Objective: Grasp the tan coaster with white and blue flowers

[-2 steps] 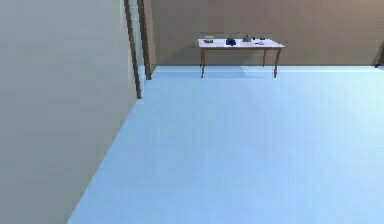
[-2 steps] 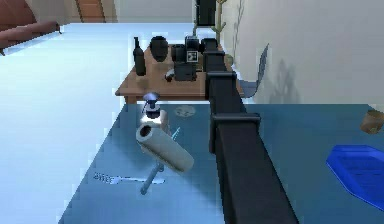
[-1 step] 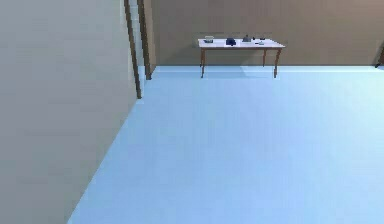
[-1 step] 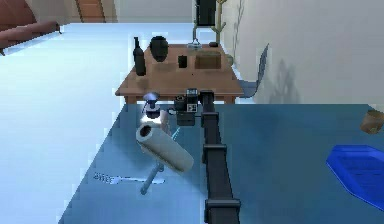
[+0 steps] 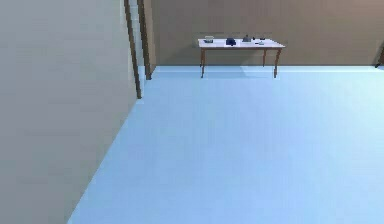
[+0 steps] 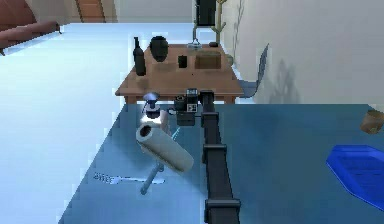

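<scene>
Arm [image 6: 214,165]: dark bar over near blue tabletop [image 6: 285,130].
Gripper [image 6: 172,108]: at bar's far end, near white roll [image 6: 165,148]; fingers' state & load, can't tell.
Coaster: can't confirm; small tan blob [image 6: 372,121] at tabletop's right edge.
Beyond: wood table [image 6: 130,88] w/ dark bottle [image 6: 139,57].

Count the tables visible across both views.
3. A white-topped table stands against the far wall in the forward view; in the arm side view, a brown wooden table stands farther off and a blue-grey tabletop fills the foreground. Others may be hidden.
</scene>
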Motion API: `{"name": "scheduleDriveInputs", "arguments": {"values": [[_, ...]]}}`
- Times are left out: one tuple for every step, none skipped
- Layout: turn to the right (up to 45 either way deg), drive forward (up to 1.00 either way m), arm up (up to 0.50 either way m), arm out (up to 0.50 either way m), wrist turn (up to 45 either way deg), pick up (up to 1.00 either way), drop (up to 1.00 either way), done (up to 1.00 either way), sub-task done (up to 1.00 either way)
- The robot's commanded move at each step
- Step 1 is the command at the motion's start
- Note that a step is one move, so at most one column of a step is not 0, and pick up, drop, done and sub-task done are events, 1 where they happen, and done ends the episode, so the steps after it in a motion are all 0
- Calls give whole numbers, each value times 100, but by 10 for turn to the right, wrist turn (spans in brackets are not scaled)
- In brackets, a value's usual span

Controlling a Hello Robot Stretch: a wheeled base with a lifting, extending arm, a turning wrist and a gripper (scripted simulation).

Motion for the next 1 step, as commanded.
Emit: {"name": "scheduleDriveInputs", "arguments": {"values": [[0,0,10,0,0,0,0,0,0]]}}
